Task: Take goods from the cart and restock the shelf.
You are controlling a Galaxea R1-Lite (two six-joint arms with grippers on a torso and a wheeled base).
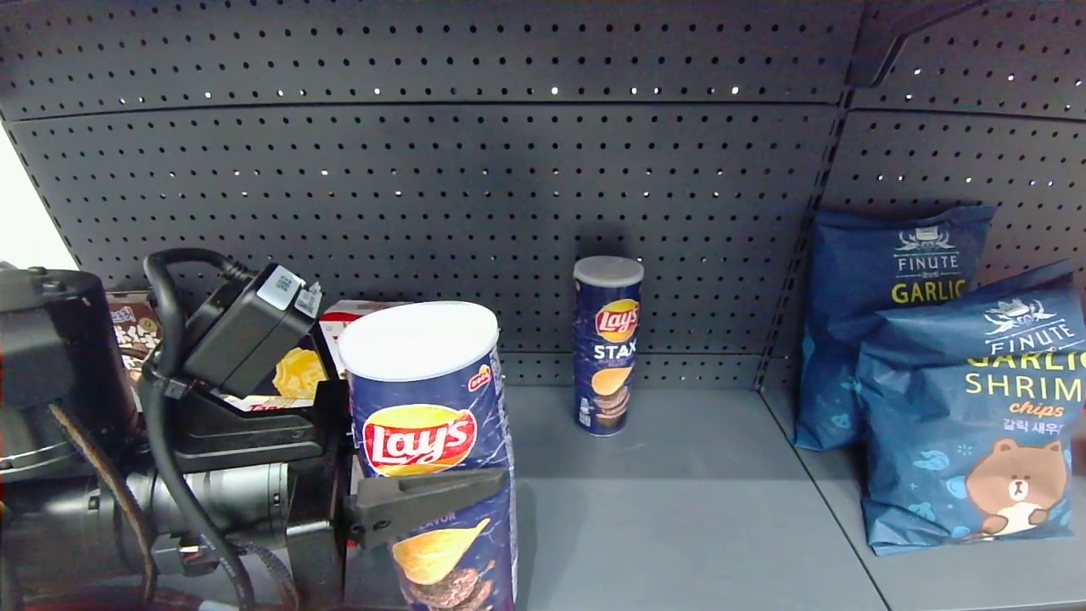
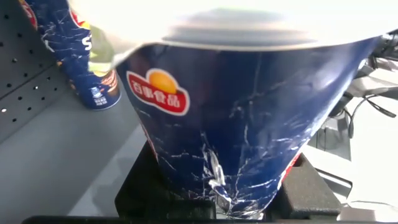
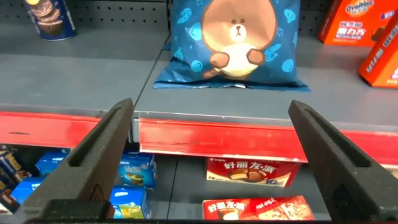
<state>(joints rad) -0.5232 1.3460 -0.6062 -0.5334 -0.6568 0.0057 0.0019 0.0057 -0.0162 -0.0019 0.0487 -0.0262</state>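
The shelf [image 1: 679, 492] is a grey deck with a perforated back panel [image 1: 424, 187]. In the right wrist view its front edge is a red strip [image 3: 217, 137].

Two blue bags stand at the shelf's right. The rear bag [image 1: 882, 322] leans on the panel. The bear bag [image 1: 967, 441] stands in front of it, overlapping it, print facing forward [image 3: 230, 43].

There are two cans. The held can [image 1: 428, 424] is at the left front of the shelf. Its long axis is vertical, white lid up, logo toward the head camera. Its base is cut off by the picture edge, so I cannot tell if it rests on the deck. The left gripper [image 1: 458, 509] pinches it around the middle of the body. One finger [image 1: 424, 501] lies across the front, and the dark pads flank the can in the left wrist view [image 2: 224, 205].

The back can [image 1: 607, 348] stands upright near the panel, well apart from the held one, grey lid up, logo forward [image 2: 93, 81].

The right gripper [image 3: 211, 168] hangs below and in front of the red strip, its fingers spread wide with nothing between them.

Boxes [image 1: 131, 327] sit partly hidden behind the left arm, so I cannot count them. Two orange boxes [image 3: 348, 22] stand right of the bear bag. Below the strip lie two red boxes [image 3: 255, 171] and some blue packs [image 3: 134, 171].
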